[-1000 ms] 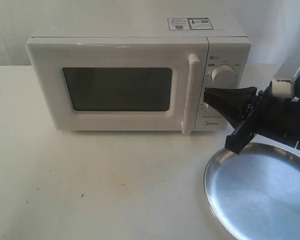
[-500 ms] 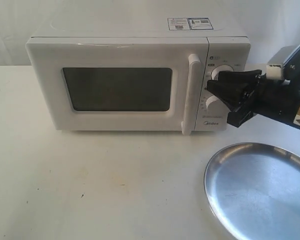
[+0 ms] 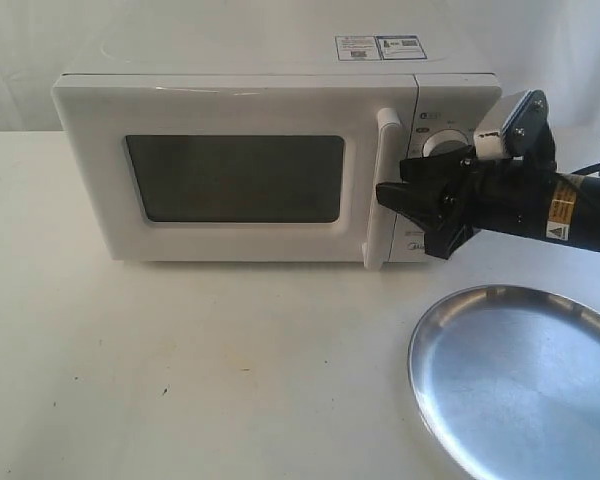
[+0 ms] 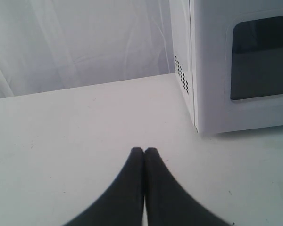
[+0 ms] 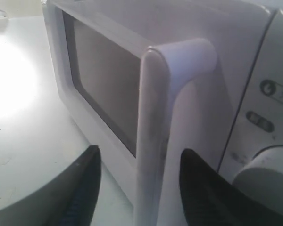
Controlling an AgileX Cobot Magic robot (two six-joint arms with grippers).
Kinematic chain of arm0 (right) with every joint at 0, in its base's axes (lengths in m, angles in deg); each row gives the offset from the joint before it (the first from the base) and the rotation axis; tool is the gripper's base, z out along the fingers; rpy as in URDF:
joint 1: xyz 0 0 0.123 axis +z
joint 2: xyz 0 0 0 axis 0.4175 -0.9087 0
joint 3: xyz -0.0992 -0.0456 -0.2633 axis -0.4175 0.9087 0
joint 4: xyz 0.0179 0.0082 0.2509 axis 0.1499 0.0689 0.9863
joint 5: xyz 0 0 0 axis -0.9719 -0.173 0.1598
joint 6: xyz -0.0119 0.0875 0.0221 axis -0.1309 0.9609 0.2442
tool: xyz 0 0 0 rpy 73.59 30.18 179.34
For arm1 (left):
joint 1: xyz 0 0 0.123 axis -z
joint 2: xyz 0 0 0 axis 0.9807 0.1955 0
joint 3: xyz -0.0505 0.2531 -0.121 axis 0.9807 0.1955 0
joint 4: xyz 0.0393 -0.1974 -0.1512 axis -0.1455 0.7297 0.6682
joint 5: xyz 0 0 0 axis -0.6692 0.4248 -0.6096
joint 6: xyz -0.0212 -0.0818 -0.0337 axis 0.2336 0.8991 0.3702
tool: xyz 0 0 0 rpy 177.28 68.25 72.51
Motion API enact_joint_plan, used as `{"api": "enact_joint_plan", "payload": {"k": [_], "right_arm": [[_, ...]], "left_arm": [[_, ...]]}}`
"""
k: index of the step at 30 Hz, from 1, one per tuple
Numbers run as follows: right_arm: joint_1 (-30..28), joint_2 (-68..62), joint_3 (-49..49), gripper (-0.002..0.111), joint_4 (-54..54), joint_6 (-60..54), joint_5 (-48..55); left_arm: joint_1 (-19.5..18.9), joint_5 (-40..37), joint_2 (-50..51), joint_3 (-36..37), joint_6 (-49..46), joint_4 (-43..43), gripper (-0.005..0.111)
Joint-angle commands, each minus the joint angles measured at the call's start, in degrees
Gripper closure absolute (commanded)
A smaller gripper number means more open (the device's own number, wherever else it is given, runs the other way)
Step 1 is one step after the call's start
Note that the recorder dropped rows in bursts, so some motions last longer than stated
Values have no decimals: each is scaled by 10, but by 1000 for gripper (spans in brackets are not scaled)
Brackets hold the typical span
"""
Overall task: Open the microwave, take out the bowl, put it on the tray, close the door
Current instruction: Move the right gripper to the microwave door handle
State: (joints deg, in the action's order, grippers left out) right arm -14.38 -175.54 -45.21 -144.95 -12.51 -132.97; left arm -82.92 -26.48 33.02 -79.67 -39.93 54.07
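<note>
Right wrist view: straddling long white bar handle (image 5: 153, 117) of white windowed door (image 5: 101, 70) w/ black right gripper (image 5: 140, 153) spread wide, by far edge of white table (image 3: 180, 350); nothing opened yet.

White table (image 3: 180, 370), its surface faintly speckled with small dark marks. The microwave (image 3: 240, 110) stands on it toward the rear. The tray (image 3: 520, 390) lies flat at the near right, apart from the microwave and partly out of view.

A staged lab setup, not a kitchen: the microwave (image 3: 240, 170) sits on a plain white table (image 3: 180, 370) before draped cloth (image 3: 20, 60).
</note>
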Motion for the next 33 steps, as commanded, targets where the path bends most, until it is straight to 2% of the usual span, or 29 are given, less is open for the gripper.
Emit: {"api": "enact_joint_plan", "payload": {"k": [1,8,10,11,12,17,19,20,22,33], "right_arm": [[5,-19,-20,59,3,3,1],[17,-59,-55,60,3,2,-14],[17,-59,-59,78,-23,-11,-21],[17,-59,-59,100,-22,-12,-22],[17,-59,-60,108,-20,-16,-22],[17,-59,-60,106,-37,-19,-54],[17,-59,-60,93,-37,-16,-71],[17,-58,-60,81,-37,-5,-75],[17,-55,-60,64,-37,-5,-74],[17,-55,-60,69,-63,26,-103]], "left_arm": [[0,2,-1,-2,0,5,107],[0,2,-1,-2,0,5,107],[0,2,-1,-2,0,5,107],[0,2,-1,-2,0,5,107],[0,2,-1,-2,0,5,107],[0,2,-1,-2,0,5,107],[0,2,-1,-2,0,5,107],[0,2,-1,-2,0,5,107],[0,2,-1,-2,0,5,107],[0,2,-1,-2,0,5,107]]}}
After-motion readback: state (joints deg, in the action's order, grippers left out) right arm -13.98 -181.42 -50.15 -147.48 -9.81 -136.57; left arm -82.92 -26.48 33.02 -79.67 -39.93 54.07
